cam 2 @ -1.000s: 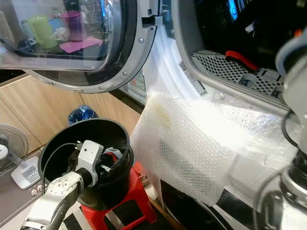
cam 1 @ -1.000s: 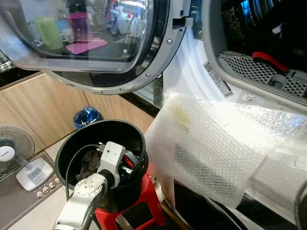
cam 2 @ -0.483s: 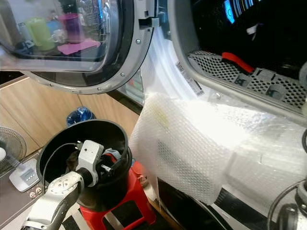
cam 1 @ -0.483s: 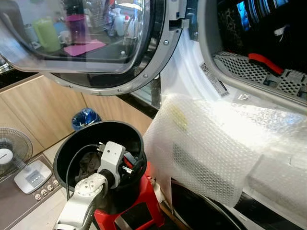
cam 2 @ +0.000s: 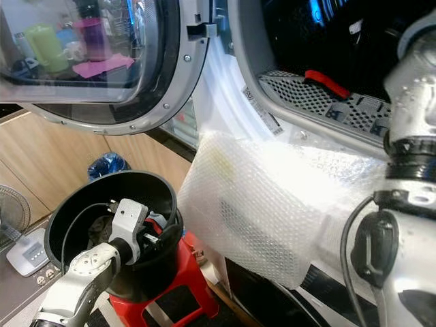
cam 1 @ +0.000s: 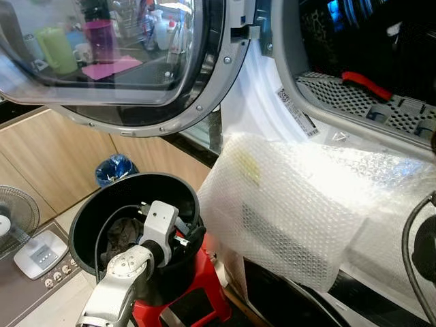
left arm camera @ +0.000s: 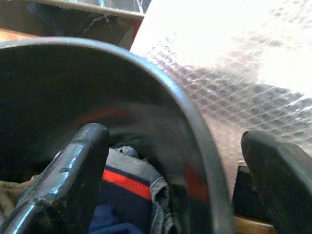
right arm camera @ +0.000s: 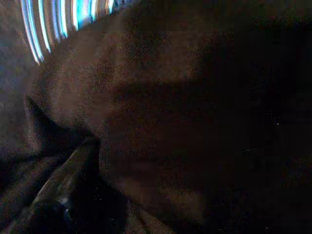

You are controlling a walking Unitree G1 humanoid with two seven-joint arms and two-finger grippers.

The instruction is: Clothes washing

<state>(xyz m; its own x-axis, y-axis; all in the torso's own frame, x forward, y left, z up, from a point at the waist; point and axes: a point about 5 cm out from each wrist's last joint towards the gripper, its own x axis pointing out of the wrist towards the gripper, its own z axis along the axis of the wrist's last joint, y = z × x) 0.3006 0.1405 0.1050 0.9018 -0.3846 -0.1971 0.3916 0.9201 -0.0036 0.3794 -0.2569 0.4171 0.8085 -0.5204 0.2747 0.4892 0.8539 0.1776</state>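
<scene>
Clothes [left arm camera: 129, 183], crumpled fabric in dark blue with a red stripe and some grey, lie in a round black bucket [cam 1: 92, 204] with smooth, glossy walls; the bucket serves as the landmark. The bucket stands on a red plastic stool [cam 1: 204, 306]. The left gripper [left arm camera: 180, 165] sits at the bucket's rim on the side toward the machine, jaws spread apart and straddling the wall: one black finger [left arm camera: 73, 170] is inside the bucket just above the clothes, the other is outside, next to bubble wrap. The silver left arm [cam 1: 116, 293] reaches up to the bucket from below, ending in a boxy white wrist block at the rim. Just beside the bucket, on the robot's right, a sheet of translucent bubble wrap [cam 1: 293, 211] with a fine dimpled texture drapes over the front of the white washing machine [cam 1: 255, 109]. Above the bucket hangs the machine's open round door [cam 1: 129, 61], a domed glass pane in a grey riveted ring, with a kitchen counter showing through the glass. Higher and to the right of the bucket is the dark drum opening, with a perforated grey panel [cam 1: 347, 102] and a red strip [cam 1: 366, 83] at its lip. The right arm [cam 2: 409, 204], silver with black cabling, rises well right of the bucket toward the opening; the right gripper [right arm camera: 63, 195] is in deep shade against dark brown cloth [right arm camera: 161, 122], and whether its jaws are apart or together cannot be told. Beyond the bucket are pale wood cabinet fronts [cam 1: 61, 157] and a crinkled blue bag [cam 1: 114, 168]; to its left stands a small fan [cam 1: 12, 214].
</scene>
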